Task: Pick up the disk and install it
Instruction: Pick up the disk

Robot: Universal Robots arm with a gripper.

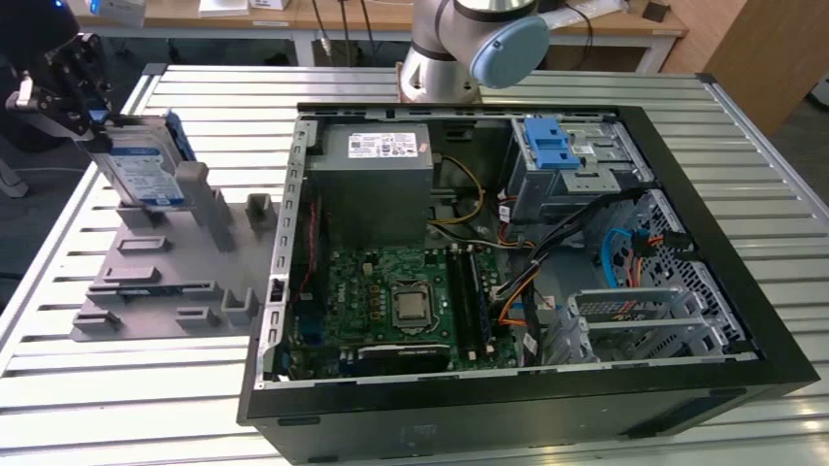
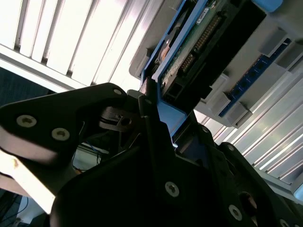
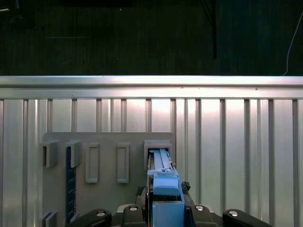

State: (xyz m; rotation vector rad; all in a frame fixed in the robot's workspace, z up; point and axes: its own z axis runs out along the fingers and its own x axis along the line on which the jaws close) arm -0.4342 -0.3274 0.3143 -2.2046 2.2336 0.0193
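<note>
Bright, even light; white glare on the table (image 2: 57,33); dark surroundings

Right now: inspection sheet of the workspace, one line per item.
Surface: slatted metal table, carrying a grey holder and an open computer case.
Job's things: the disk stands on edge, tilted, its lower end at the holder; drive cage with blue latch sits in the case.
Clutter: nothing seen.
Claw: claw shut on the disk's upper end.
Cables: wires run inside the case.
Surroundings: arm base behind the case; desks beyond.
</note>
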